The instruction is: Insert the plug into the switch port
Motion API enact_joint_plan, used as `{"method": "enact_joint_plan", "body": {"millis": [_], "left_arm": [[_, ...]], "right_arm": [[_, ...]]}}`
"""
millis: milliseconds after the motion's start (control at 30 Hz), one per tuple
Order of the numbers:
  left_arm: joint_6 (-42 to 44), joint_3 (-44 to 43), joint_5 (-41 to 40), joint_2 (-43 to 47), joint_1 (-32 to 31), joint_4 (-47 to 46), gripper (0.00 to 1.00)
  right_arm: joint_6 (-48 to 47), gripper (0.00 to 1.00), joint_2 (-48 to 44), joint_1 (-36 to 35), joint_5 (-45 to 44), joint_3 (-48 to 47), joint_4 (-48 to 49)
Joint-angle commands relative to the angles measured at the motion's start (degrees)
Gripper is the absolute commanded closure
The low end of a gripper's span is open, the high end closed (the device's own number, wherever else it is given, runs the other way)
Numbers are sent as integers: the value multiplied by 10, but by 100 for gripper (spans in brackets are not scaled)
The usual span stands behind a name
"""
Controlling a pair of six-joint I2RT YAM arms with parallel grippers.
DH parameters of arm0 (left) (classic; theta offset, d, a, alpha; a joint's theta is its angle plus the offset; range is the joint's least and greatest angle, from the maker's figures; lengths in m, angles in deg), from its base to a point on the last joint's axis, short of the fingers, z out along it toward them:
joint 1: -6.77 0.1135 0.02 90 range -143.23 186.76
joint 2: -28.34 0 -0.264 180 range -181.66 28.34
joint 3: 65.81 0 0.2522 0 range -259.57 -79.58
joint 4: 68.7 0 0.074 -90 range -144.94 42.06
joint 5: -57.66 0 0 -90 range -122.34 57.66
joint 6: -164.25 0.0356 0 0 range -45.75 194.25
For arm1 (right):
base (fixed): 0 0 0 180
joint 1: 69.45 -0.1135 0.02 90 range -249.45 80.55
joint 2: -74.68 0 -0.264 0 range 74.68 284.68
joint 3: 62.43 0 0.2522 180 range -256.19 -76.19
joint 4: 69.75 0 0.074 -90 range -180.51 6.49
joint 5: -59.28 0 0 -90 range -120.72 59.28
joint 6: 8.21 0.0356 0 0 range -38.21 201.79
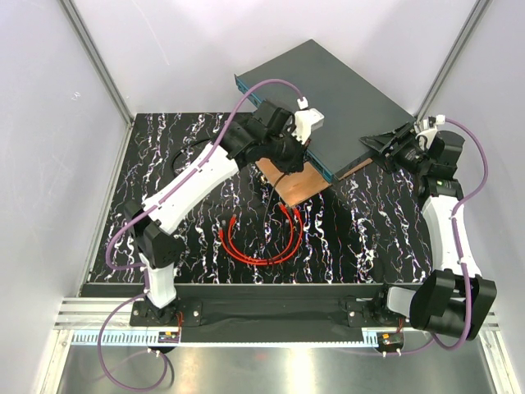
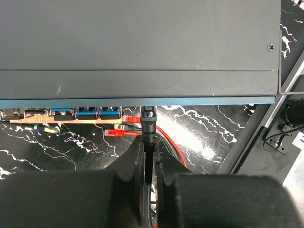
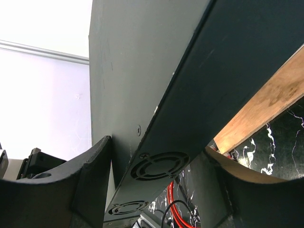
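Observation:
The switch [image 1: 328,98] is a flat dark-grey box with a teal front face [image 2: 142,100]. It lies tilted on a brown wooden board [image 1: 297,187]. A row of switch ports [image 2: 88,113] shows under the front edge. My left gripper [image 1: 302,156] is at the front face. In the left wrist view it [image 2: 149,140] is shut on a black cable end [image 2: 148,124] that points at the face. Two red plugs [image 2: 118,133] [image 2: 131,119] lie loose just left of it. My right gripper [image 1: 379,148] is closed on the switch's vented side [image 3: 159,166].
The red cable [image 1: 262,246] lies coiled on the black marbled table [image 1: 164,139] in front of the board. A thin black cable [image 1: 271,197] runs down from my left gripper. White enclosure walls stand to the left, right and behind.

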Motion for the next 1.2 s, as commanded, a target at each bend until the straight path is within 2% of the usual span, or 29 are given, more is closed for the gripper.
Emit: {"method": "enact_joint_plan", "body": {"millis": [0,100,133,167,233,267,333,367,400,467,500,600,733,833,900,1000,1167], "left_arm": [[5,-4,91,22,-17,-215,87],[14,68,102,78,4,-203,76],[14,109,120,93,21,-200,68],[16,128,128,125,31,-198,63],[15,170,158,155,61,-196,55],[17,209,167,173,71,-195,46],[33,247,197,219,96,-184,41],[39,281,205,234,103,-181,35],[43,297,216,268,112,-178,31],[60,327,245,299,140,-167,26],[67,355,252,318,149,-163,25],[97,413,256,377,196,-133,24],[149,488,234,421,280,-62,27],[207,549,229,445,301,-36,27],[251,565,274,453,302,-24,27],[264,604,319,462,293,-36,21],[363,667,320,470,238,-100,22]], "right_arm": [[-104,96,18,-63,33,-10,-65],[-121,86,19,-56,35,-31,-91],[-125,82,20,-53,38,-36,-94],[-124,70,18,-49,40,-38,-96],[-125,64,18,-39,50,-41,-102],[-128,55,17,-36,52,-43,-108],[-132,48,16,-25,61,-47,-117],[-134,44,16,-22,64,-49,-122],[-139,33,15,-18,71,-52,-130],[-147,23,13,-8,78,-62,-140],[-156,14,11,-6,86,-66,-151],[-181,2,5,9,100,-86,-190],[-233,0,-8,25,107,-124,-260],[-267,0,-26,31,107,-135,-297],[-282,0,-36,31,108,-138,-314],[-308,0,-37,32,109,-148,-354],[-369,0,-59,36,127,-166,-411]]}}
